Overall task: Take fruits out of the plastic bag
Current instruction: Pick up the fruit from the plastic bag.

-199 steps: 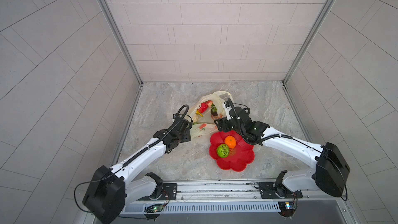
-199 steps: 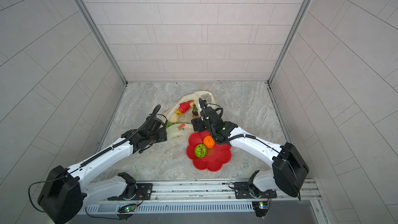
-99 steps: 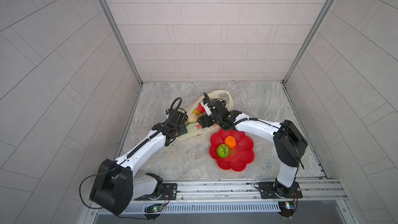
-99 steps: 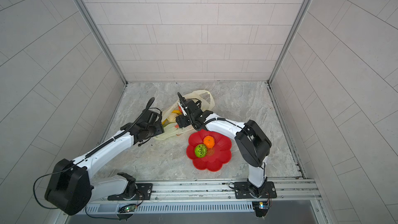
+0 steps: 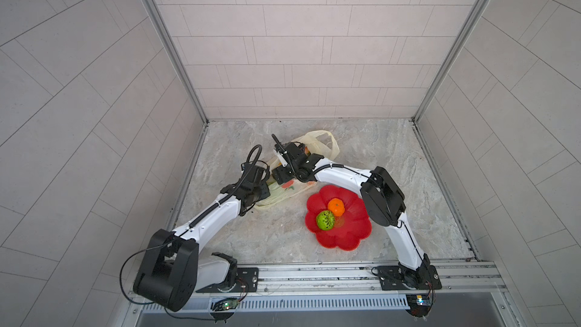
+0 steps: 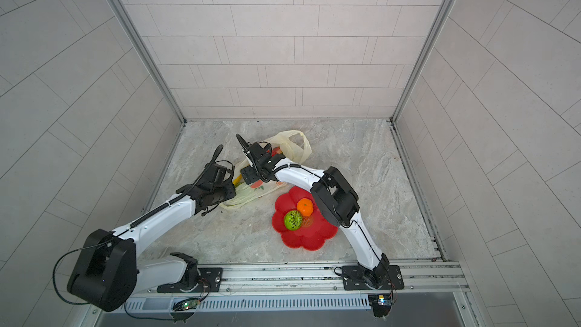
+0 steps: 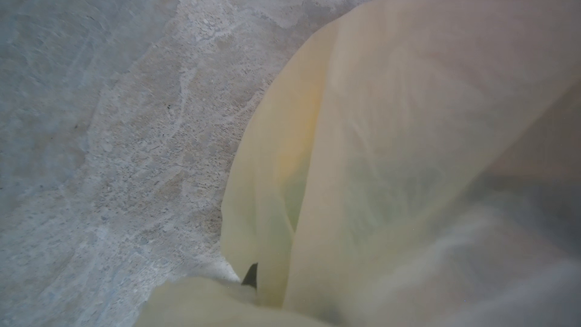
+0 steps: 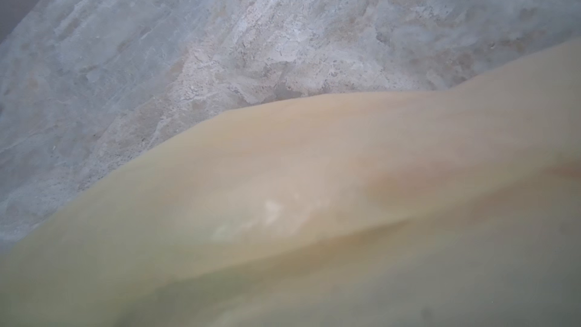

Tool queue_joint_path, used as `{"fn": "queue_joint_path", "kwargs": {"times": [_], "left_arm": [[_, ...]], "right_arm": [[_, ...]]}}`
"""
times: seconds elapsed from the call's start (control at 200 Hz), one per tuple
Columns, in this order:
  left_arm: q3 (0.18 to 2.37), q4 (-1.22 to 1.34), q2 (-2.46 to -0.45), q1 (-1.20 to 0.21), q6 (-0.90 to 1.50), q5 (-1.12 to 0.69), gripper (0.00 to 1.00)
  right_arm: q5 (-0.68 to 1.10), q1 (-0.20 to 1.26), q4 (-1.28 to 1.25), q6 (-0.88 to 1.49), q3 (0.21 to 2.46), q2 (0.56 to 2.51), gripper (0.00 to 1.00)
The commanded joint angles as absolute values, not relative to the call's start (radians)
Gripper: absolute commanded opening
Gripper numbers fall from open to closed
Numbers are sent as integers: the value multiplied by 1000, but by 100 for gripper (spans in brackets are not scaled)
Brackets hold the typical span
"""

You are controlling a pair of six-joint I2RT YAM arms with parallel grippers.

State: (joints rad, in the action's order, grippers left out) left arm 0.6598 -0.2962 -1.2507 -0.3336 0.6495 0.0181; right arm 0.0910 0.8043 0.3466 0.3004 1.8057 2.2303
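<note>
**Right arm swings from the plate back to the bag**

Since a second ago the right arm [image 5: 342,174] has left the far edge of the red flower-shaped plate [image 5: 345,243] and reached across to the plastic bag [image 5: 276,195], its elbow now folded above the plate. The left arm [image 5: 220,212] has slid a little farther along the bag's left side. The two fruits on the plate have not shifted.

The bag lies crumpled on the marble tabletop [image 5: 393,158], just beyond the plate, with one loop handle raised at its far end. The right pincer [image 5: 297,152] sits toward the bag's left part, down among the film. Its jaws stand wide, but the right wrist view shows only blurred pale-yellow film [image 8: 314,184] over the tabletop, so whether anything lies between them cannot be told.

The left pincer [image 5: 266,187] is at the bag's near-left end, touching the film. In the left wrist view the bag [image 7: 408,121] drapes across the lens and only one dark fingertip [image 7: 250,275] peeks out, so how wide it stands cannot be told.

The orange [image 5: 335,207] and the green kiwi-like ball [image 5: 324,220] rest side by side, touching, on the plate. A red piece [image 6: 276,151] shows inside the bag just beside the right pincer. In a top view a yellow banana [image 6: 237,178] tip shows between the two pincers.
</note>
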Motion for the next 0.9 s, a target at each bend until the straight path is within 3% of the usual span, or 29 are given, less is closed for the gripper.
{"fn": "queue_joint_path", "kwargs": {"times": [0.0,0.31,0.545,0.896], "left_arm": [[629,-240,-1228,-328,613,10,25],[616,-217,-1242,-328,610,2,21],[609,-221,-1223,-322,611,23,20],[612,-217,-1242,-319,606,23,20]], "right_arm": [[30,804,425,309,1868,2270,86],[23,804,519,319,2050,2404,87],[30,804,512,318,2042,2388,67],[15,803,468,307,1942,2238,60]]}}
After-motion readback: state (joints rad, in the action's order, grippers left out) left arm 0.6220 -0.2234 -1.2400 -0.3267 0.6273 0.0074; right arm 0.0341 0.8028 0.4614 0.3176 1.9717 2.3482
